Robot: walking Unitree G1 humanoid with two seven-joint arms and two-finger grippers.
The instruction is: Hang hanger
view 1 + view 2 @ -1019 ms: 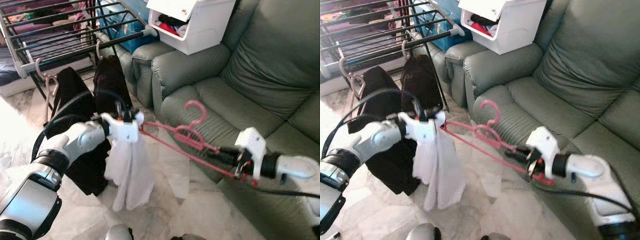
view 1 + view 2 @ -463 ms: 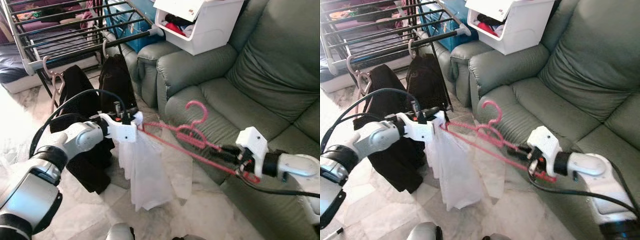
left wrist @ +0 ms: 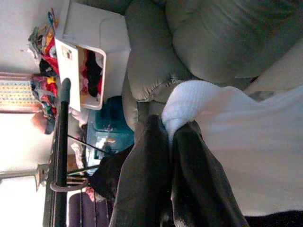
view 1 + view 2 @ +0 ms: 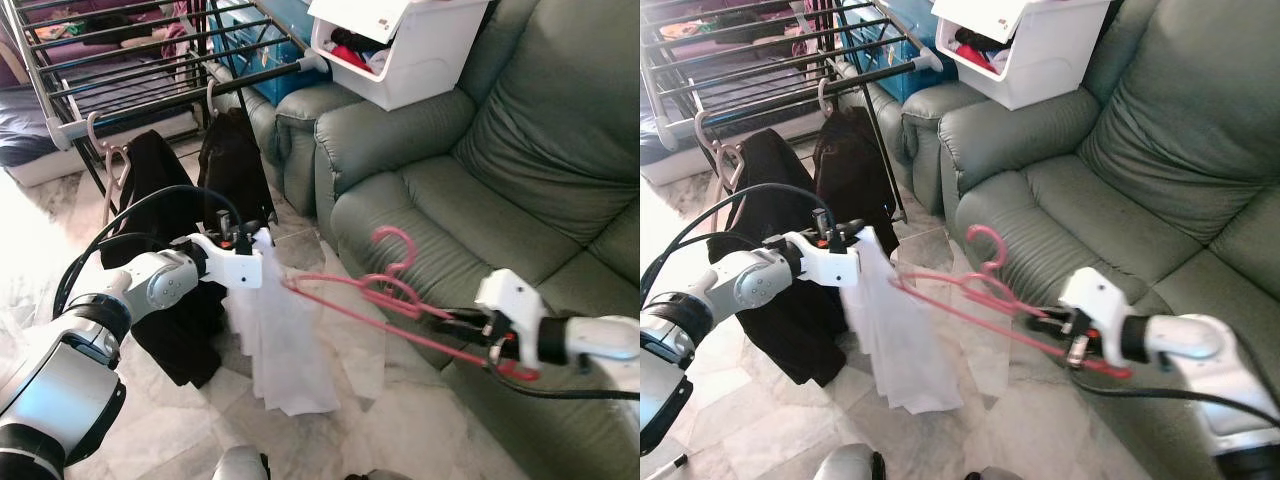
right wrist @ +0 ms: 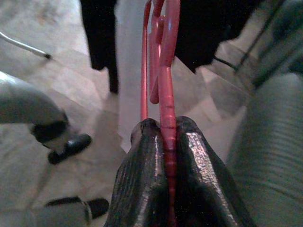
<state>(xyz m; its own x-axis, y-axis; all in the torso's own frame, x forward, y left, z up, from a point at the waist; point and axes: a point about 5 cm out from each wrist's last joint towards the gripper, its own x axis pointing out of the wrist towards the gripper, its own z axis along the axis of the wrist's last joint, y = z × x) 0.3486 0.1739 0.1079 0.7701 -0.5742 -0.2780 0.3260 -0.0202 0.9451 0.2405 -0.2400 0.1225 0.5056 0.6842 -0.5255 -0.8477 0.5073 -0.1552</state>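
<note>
Over the floor, right tool [image 4: 478,327] clamps the pink hanger [image 4: 380,292] level; left tool [image 4: 252,238] pinches the white shirt [image 4: 285,340], apparently spreading it for threading.

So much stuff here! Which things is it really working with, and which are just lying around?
In use:
- pink hanger, clamped in the right gripper
- white garment, pinched by the left gripper
- drying rack

Just lying about:
- green sofa
- white bin of clothes
- black garments on hangers
</note>
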